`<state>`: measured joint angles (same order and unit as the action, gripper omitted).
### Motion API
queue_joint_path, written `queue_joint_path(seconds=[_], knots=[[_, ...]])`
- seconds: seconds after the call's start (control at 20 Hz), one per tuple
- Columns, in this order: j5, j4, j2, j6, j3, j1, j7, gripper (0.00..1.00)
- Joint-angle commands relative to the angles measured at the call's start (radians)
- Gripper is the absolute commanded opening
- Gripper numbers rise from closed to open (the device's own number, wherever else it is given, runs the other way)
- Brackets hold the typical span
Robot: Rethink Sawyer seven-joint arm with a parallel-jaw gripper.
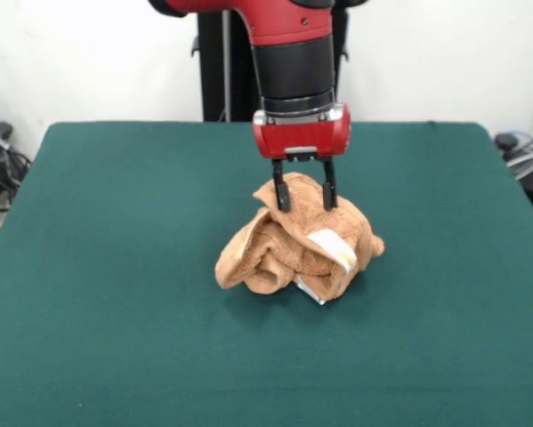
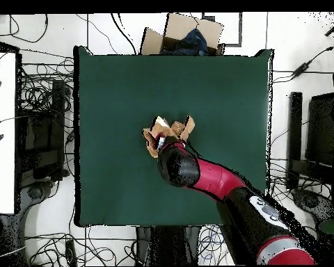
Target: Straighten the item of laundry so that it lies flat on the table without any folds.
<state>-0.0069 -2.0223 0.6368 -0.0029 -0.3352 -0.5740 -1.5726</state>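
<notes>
The tan-orange towel (image 1: 288, 245) lies crumpled in a heap near the middle of the dark green table (image 1: 115, 267). Its white label with yellow print (image 1: 333, 249) shows on the heap's front right. My gripper (image 1: 305, 196) comes down from above towards the heap's far top. Its two black fingers (image 1: 282, 194) stand apart, above the towel, with nothing between them. In the overhead view the arm covers much of the towel (image 2: 171, 129), and the gripper itself is hidden under the arm.
A cardboard box (image 2: 184, 33) with dark cloth in it stands beyond the table's far edge in the overhead view. Cables and equipment lie on the floor round the table (image 2: 114, 90).
</notes>
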Motion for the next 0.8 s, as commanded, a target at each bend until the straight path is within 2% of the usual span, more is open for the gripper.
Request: queue_joint_path(seconds=[0.05, 0.4, 0.8], knots=[[0.006, 0.0, -0.016, 0.033, -0.082, -0.018, -0.172, 1.0], [0.015, 0.043, -0.004, 0.109, -0.1, -0.031, -0.131, 1.0], [-0.011, 0.105, -0.048, 0.153, -0.13, -0.061, -0.073, 1.0]])
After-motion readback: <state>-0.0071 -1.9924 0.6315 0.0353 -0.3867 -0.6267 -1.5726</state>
